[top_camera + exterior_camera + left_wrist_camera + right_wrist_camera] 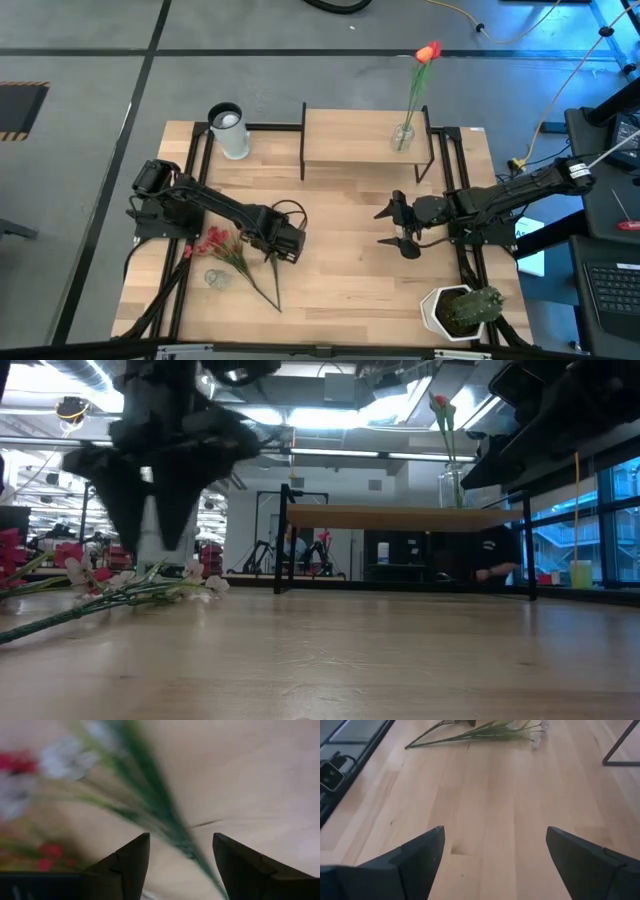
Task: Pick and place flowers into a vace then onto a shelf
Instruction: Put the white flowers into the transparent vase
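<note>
A bundle of flowers lies flat on the table's near left: red blossoms, white blossoms and long green stems. My left gripper points down over the stems, open, with one finger on either side of them; in the low view it hangs just above them. A glass vase with two tulips, one orange and one red, stands on the shelf at the far middle. My right gripper hovers open right of centre, holding nothing.
A white cylinder with a dark rim stands left of the shelf. A green cactus in a white pot sits at the near right corner. Bare wood lies between the two grippers. The shelf's black legs rise from the table.
</note>
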`<state>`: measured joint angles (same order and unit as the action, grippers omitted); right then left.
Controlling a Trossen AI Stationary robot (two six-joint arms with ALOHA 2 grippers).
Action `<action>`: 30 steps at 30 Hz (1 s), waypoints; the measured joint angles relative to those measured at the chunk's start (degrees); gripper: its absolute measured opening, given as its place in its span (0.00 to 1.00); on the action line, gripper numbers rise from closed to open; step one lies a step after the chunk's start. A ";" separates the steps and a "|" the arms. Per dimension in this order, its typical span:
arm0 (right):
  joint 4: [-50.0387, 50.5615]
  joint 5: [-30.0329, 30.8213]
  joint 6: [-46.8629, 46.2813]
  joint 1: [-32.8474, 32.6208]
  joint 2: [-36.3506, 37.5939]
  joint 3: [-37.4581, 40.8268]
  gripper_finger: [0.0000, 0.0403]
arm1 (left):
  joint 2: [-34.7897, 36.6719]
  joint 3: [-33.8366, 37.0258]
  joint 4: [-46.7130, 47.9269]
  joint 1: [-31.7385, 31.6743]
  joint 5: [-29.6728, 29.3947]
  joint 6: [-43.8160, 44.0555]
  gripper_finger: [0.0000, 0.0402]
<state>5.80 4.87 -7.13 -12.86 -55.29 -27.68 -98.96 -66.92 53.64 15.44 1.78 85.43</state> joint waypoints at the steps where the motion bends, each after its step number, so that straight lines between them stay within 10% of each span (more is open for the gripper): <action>1: 0.05 0.01 0.50 0.01 0.00 0.00 0.87 | 0.00 0.00 1.06 0.04 0.34 1.12 0.53; 30: 0.11 0.01 1.86 3.76 -0.04 0.00 0.87 | -8.29 0.01 -1.25 -1.68 5.01 23.88 0.53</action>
<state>5.91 4.88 -5.28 -9.10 -55.33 -27.68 -107.25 -66.90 52.39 13.77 6.79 109.31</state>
